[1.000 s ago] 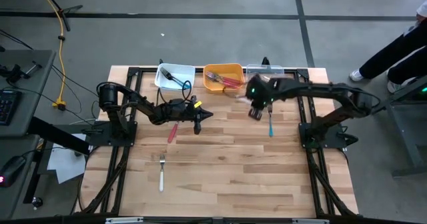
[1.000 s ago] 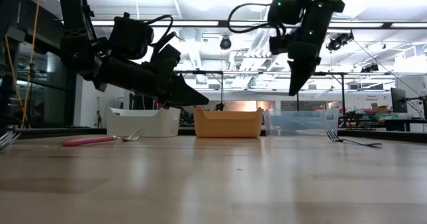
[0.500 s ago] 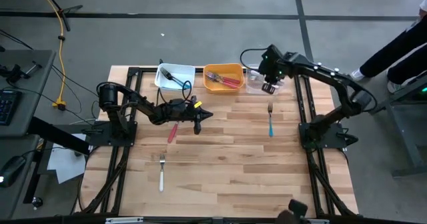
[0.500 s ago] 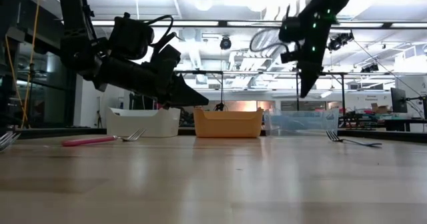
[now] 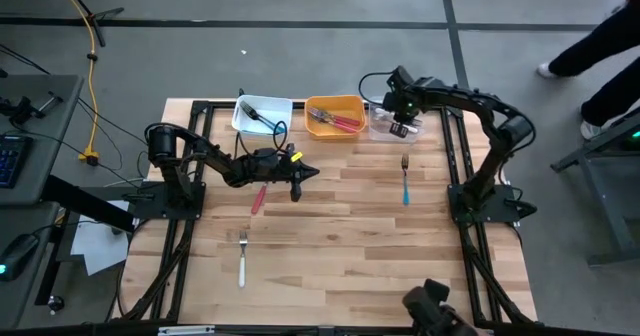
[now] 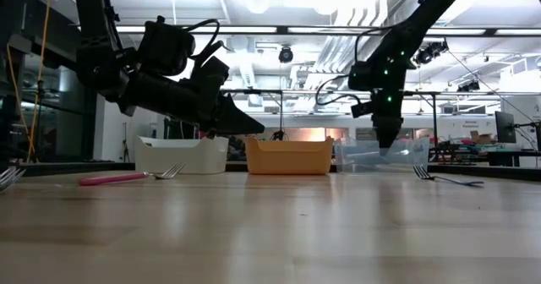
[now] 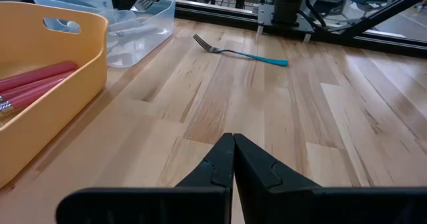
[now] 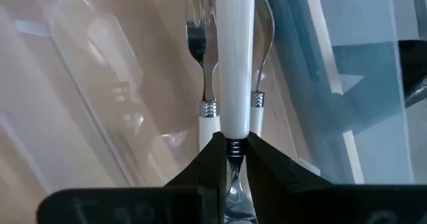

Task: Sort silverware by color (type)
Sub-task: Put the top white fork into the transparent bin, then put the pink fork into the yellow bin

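My right gripper (image 5: 401,128) hangs over the clear bin (image 5: 392,118) at the table's far edge, shut on a white-handled fork (image 8: 233,57). Two more white-handled forks (image 8: 208,114) lie in that bin. My left gripper (image 5: 300,182) is shut on nothing and hovers above the table's middle left; in the left wrist view its tips (image 7: 233,139) are closed together. A blue-handled fork (image 5: 405,181), a red-handled fork (image 5: 258,198) and a white-handled fork (image 5: 242,258) lie flat on the wood. My right gripper pinches the fork between its two fingers at the ringed neck (image 8: 233,145), where the white handle joins the metal. The fingers come steeply from above. The handle points away from the gripper, down into the clear bin; the metal end (image 8: 235,194) runs back between the fingers.
A white bin (image 5: 262,116) with blue-handled forks and an orange bin (image 5: 335,116) with red-handled forks stand to the left of the clear bin. A black frame rims the table. A person's legs (image 5: 600,36) show beyond the far right corner.
My right gripper has swung from above the table near the blue fork toward the far edge, coming over the clear bin and sinking toward it, its wrist rolling on the way. It stays shut on the white fork. The person at the far right has shifted a foot.
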Robot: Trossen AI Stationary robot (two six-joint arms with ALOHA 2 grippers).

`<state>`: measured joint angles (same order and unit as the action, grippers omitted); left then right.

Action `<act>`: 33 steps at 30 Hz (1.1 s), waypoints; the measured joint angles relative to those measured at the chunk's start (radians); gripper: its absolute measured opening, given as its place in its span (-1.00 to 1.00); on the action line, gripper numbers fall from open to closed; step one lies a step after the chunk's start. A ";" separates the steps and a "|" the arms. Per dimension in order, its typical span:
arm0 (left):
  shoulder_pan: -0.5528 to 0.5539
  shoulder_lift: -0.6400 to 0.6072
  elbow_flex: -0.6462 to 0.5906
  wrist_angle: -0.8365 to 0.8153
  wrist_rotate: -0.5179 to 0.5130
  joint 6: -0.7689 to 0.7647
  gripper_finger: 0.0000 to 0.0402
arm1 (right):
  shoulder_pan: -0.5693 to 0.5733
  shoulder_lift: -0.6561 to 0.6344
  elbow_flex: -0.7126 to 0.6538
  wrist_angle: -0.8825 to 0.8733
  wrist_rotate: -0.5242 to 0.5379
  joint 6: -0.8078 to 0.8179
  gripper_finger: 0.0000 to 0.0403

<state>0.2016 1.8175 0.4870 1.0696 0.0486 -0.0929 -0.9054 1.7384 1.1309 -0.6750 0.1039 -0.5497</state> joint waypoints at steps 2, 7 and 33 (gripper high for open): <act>0.000 0.000 0.000 0.000 0.000 0.001 -1.00 | 0.000 0.007 0.000 0.003 0.005 0.012 -0.81; 0.000 0.000 0.000 0.000 0.000 0.018 -1.00 | 0.012 0.008 0.000 0.005 0.048 0.056 -0.67; 0.010 -0.035 0.001 -0.094 -0.017 -0.017 -1.00 | 0.388 -0.455 -0.467 0.750 0.042 0.512 -0.99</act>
<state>0.2121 1.7829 0.4884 0.9757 0.0316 -0.1101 -0.5179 1.2832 0.6641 0.0751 0.1455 -0.0373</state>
